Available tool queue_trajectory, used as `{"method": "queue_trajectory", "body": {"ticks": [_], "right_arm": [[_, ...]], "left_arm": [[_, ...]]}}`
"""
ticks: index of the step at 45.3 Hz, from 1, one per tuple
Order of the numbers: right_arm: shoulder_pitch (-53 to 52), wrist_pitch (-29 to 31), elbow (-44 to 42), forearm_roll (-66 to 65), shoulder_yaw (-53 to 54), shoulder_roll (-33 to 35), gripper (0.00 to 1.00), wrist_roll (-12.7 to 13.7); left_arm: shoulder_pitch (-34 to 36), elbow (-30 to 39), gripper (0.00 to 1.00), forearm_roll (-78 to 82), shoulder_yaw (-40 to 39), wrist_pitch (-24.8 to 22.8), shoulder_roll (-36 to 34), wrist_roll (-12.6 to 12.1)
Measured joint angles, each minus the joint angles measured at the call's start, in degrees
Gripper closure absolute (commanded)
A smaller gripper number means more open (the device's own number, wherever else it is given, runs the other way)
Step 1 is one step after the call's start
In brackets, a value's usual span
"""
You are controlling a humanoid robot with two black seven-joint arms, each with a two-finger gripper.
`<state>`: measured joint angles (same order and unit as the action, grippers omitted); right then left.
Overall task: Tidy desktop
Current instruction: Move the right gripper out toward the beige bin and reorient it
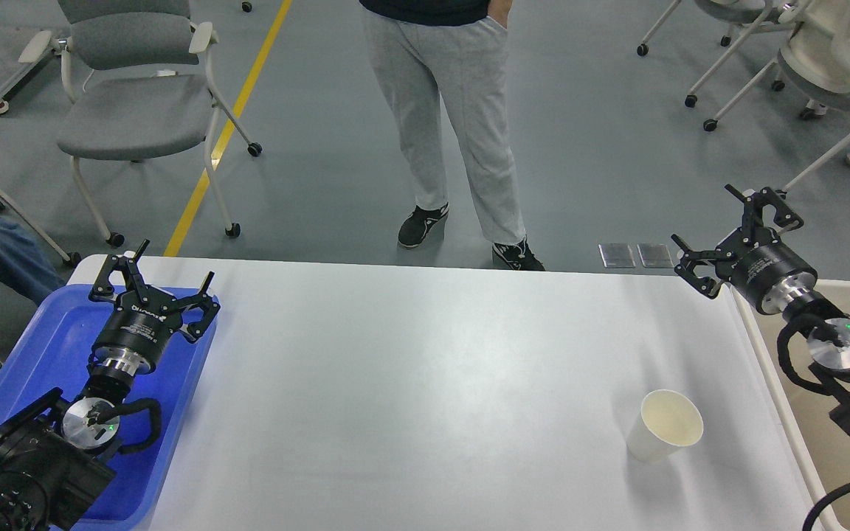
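The white desktop (pixel 410 369) fills the middle of the head view. A white paper cup (pixel 662 425) stands upright on it at the front right, its mouth facing up. My left gripper (pixel 172 262) is open and empty, above the far part of the blue tray (pixel 56 332) at the table's left edge. My right gripper (pixel 702 217) is open and empty, hovering over the desktop's far right corner, well behind the cup.
A beige bin (pixel 801 413) stands along the desktop's right edge under my right arm. A person (pixel 443 110) in grey trousers stands just beyond the far edge. A grey chair (pixel 137 103) stands at the back left, and more chairs at the back right.
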<state>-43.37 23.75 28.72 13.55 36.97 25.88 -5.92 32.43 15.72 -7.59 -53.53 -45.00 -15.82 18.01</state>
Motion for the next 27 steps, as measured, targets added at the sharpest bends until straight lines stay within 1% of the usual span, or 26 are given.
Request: {"method": "queue_trajectory", "body": {"ticks": [12, 19, 27], "right_arm": [[-2.6, -0.2, 2.2, -0.1, -0.5, 5.4, 0.0, 0.6], [-5.4, -0.2, 3.6, -0.1, -1.4, 9.5, 0.0, 1.9], [-8.4, -0.3, 6.0, 0.2, -4.1, 14.6, 0.0, 2.7]], "left_arm": [[0.0, 0.0, 0.0, 0.0, 0.0, 0.0, 0.0, 0.0], [0.0, 0.0, 0.0, 0.0, 0.0, 0.0, 0.0, 0.0], [0.0, 0.0, 0.0, 0.0, 0.0, 0.0, 0.0, 0.0]]}}
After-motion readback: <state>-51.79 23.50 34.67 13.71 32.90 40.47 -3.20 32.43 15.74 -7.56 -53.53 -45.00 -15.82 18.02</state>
